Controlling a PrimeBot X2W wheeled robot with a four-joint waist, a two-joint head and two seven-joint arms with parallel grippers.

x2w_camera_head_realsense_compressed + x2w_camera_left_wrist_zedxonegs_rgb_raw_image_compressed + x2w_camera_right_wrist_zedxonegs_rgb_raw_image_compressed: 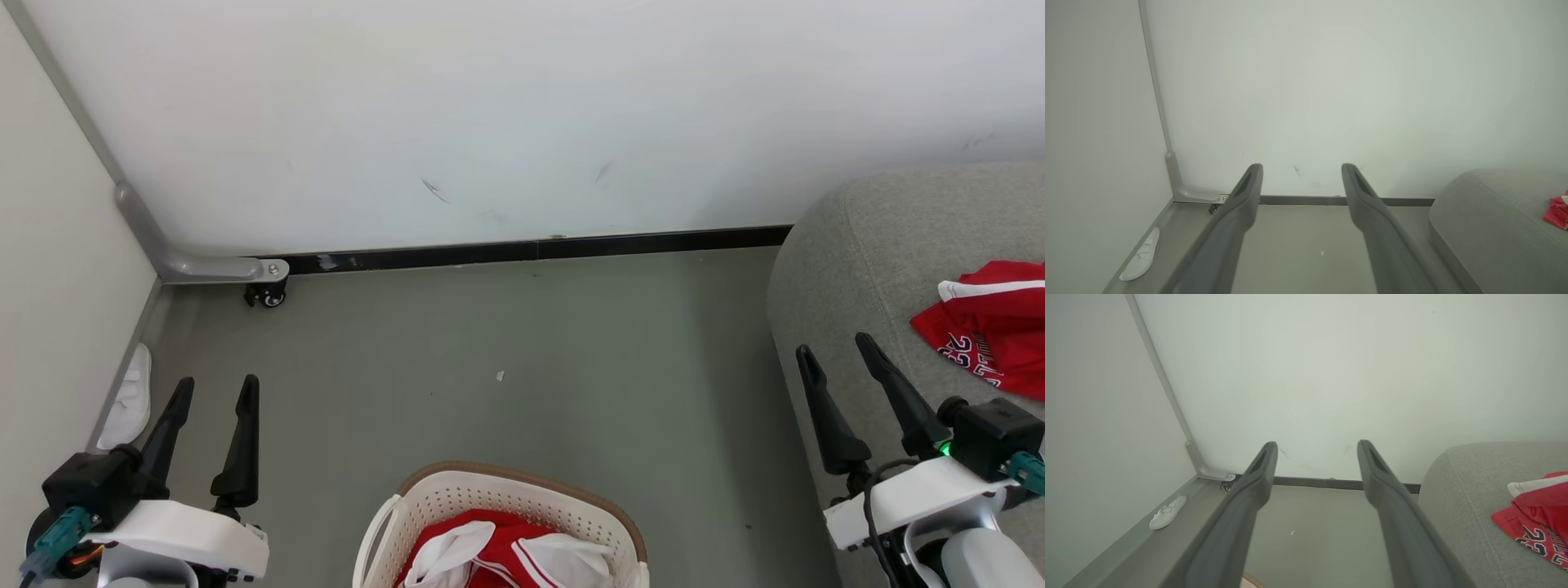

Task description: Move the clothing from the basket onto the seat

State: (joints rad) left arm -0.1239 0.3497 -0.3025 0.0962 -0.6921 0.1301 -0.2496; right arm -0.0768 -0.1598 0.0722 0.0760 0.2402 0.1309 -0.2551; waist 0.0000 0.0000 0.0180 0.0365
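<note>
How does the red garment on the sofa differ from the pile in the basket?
The sofa garment lies spread on the grey sofa; the basket pile sits bunched inside the basket. The sofa garment shows dark-outlined white numbers and lettering; the basket pile shows white panels and stripes, no lettering visible. Both are red with white trim.

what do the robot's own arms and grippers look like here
The left gripper and right gripper each have two long, tapering black fingers on a boxy black base, mounted on a glossy white wrist shell. A teal connector sits by each wrist. The right wrist also carries a small green light and a looping black cable.
</note>
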